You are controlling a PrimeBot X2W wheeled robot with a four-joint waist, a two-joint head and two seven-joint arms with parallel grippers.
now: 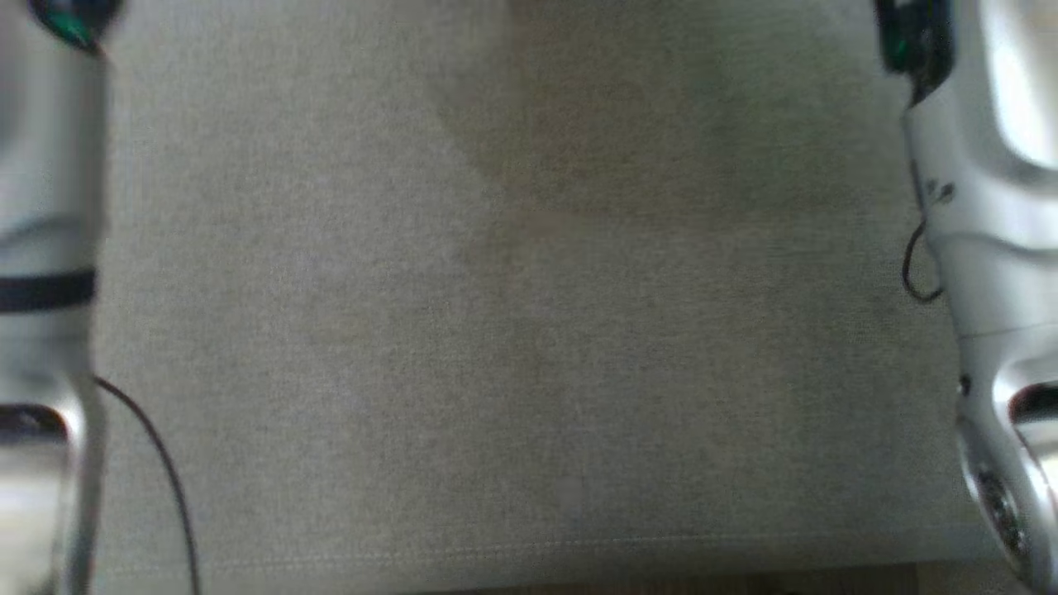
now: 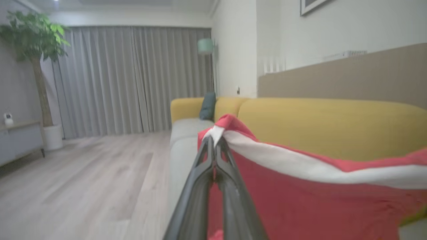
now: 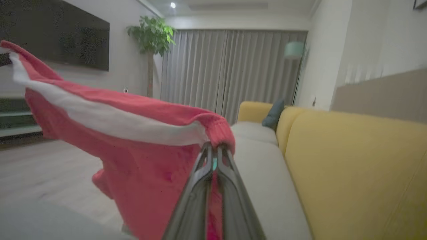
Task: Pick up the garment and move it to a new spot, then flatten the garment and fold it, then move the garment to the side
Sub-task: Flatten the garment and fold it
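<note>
1. Head view looks straight down on a long fabric sofa (image 1: 512, 372), its seat pale grey and woven; the wrist views show its padded, mustard-yellow backrest.
2. Grey pleated floor-length curtains (image 2: 133, 80) cover the far wall, and a pale wooden plank floor (image 2: 83, 180) runs along the front of the sofa.
3. A red knitted garment with a white band (image 2: 317, 206) hangs in the air in front of the yellow backrest. It is stretched between the two claws, with its body drooping below the band.
4. Two pale silver arms frame the head view, the left forearm (image 1: 45, 289) at one edge and the right forearm (image 1: 992, 248) at the other. A thin black cable (image 1: 157, 463) curves beside the left one.
5. The left gripper (image 2: 214, 141) has its long dark fingers pressed together, pinching the white band at one top corner of the garment.
6. The right gripper (image 3: 215, 150) is likewise pressed together, pinching the red ribbed edge at the opposite corner.
7. A small dark teal cushion (image 2: 207, 106) leans against the backrest at the sofa's far end.
</note>
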